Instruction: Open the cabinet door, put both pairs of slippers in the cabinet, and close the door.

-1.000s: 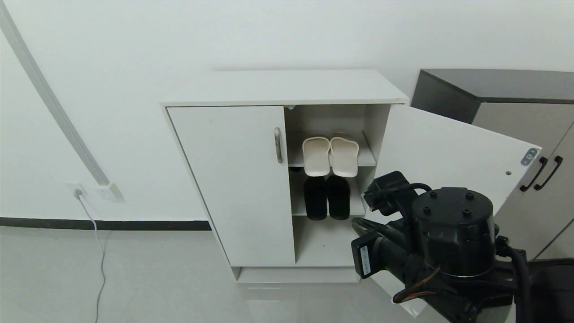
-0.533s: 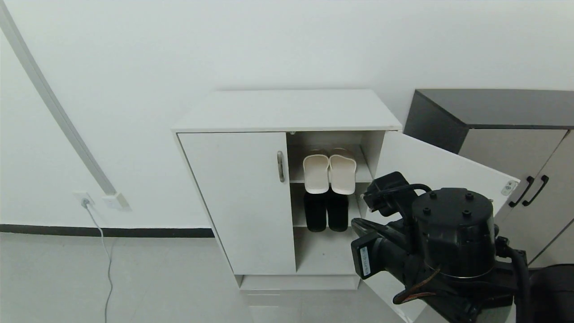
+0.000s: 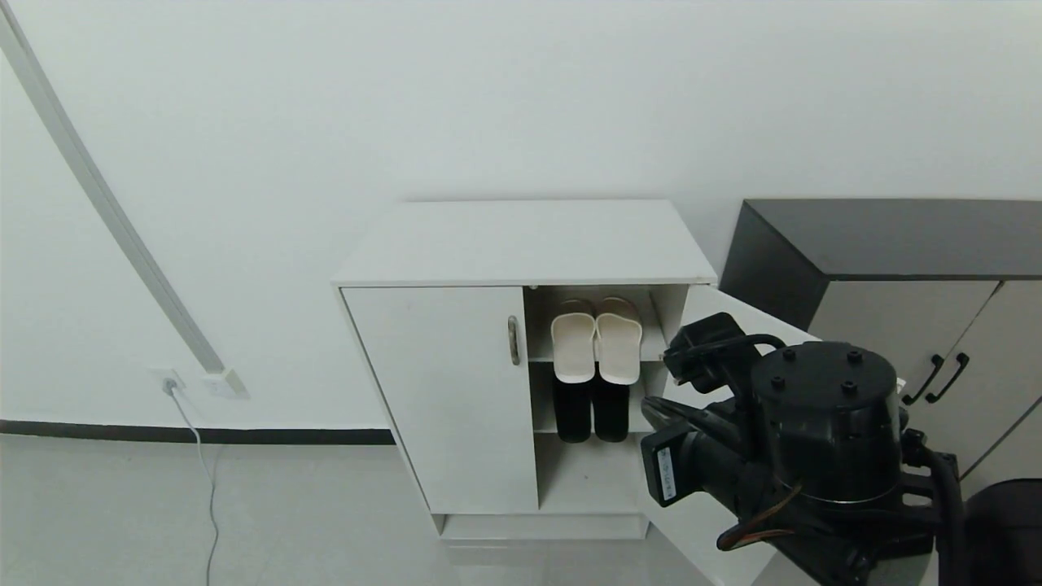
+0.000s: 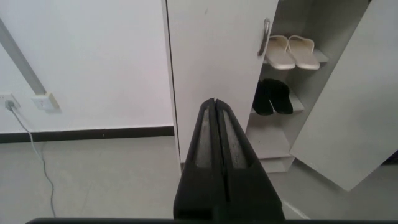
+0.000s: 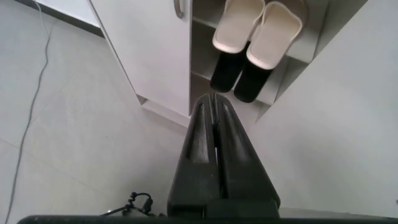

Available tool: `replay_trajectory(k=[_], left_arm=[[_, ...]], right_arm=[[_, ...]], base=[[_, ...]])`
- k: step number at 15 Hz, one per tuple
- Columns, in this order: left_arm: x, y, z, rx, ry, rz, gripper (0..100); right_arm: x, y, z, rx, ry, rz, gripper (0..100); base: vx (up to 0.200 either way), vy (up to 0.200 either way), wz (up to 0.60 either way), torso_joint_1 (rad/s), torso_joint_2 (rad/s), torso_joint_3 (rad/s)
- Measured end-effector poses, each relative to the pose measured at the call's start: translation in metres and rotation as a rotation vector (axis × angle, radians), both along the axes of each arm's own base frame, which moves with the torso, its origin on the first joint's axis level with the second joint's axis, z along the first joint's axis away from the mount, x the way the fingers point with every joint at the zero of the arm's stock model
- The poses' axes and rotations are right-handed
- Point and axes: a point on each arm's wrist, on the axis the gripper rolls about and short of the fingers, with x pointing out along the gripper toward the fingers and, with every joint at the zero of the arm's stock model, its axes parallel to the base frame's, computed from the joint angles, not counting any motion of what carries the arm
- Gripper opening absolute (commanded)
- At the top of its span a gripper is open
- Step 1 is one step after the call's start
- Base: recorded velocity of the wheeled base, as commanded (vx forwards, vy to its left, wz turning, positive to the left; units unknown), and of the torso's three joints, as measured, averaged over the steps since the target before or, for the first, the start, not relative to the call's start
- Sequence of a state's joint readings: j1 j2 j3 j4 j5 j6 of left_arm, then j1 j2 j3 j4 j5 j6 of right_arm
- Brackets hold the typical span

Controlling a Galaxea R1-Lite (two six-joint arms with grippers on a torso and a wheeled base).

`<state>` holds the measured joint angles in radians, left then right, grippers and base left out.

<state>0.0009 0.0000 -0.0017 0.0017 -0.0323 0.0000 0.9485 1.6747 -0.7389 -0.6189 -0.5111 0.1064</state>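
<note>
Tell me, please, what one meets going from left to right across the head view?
wall socket → closed left door → door handle → white slippers → open right door → grey cabinet

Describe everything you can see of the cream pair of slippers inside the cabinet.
The cream pair of slippers looks like smooth moulded foam or plastic, with plain footbeds and darker-looking straps at the far end. The two lie flat, side by side and touching, toes pointing into the cabinet, on the upper shelf of its open right compartment. Their rounded heels overhang the shelf's front edge, above the black pair on the shelf below. Nothing else appears to touch them.
</note>
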Motion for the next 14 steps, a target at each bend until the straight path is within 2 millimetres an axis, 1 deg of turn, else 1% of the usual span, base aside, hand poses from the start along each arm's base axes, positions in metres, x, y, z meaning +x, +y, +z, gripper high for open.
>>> replay_trajectory(k=[5,7,12,14], left_arm=[[0.0000,0.0000,0.0001,0.000,-0.001,0.000,0],[0.0000,0.0000,0.0000,0.000,0.000,0.000,0],[0.0000,0.0000,-0.0001,0.000,0.000,0.000,0],[0.0000,0.0000,-0.0001,0.000,0.000,0.000,0]], right_arm=[[-0.0001,-0.0019,0.0020,0.010,0.000,0.013,0],[0.0002,-0.0024,0.0023,0.006,-0.003,0.013,0],[0.0010,-0.0030,0.0023,0.002,-0.005,0.011,0],[0.0010,-0.0031,0.0021,0.001,-0.004,0.012,0]], base=[[0.000,0.000,0.00,0.250,-0.57,-0.319],[0.000,0.000,0.00,0.053,-0.13,-0.071],[0.000,0.000,0.00,0.000,0.00,0.000],[0.000,0.000,-0.60,0.002,0.00,0.002]])
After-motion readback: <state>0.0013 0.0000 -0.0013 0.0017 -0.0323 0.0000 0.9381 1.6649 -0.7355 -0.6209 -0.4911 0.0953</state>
